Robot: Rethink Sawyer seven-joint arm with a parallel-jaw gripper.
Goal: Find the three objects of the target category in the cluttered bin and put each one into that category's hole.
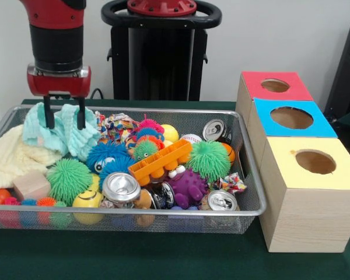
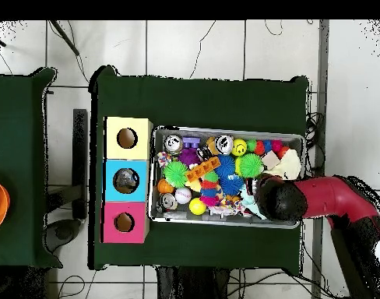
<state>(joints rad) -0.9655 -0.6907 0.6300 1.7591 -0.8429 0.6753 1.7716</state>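
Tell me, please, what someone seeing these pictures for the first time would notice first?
Most striking is the silver wire-mesh bin, crammed with bright toys: green spiky balls, an orange tray and drink cans. Next, the red and black arm's tool hangs open over the mint knitted cloth at the bin's left end in the front view. Beside the bin stand three wooden boxes, topped red, blue and yellow, each with a round hole.
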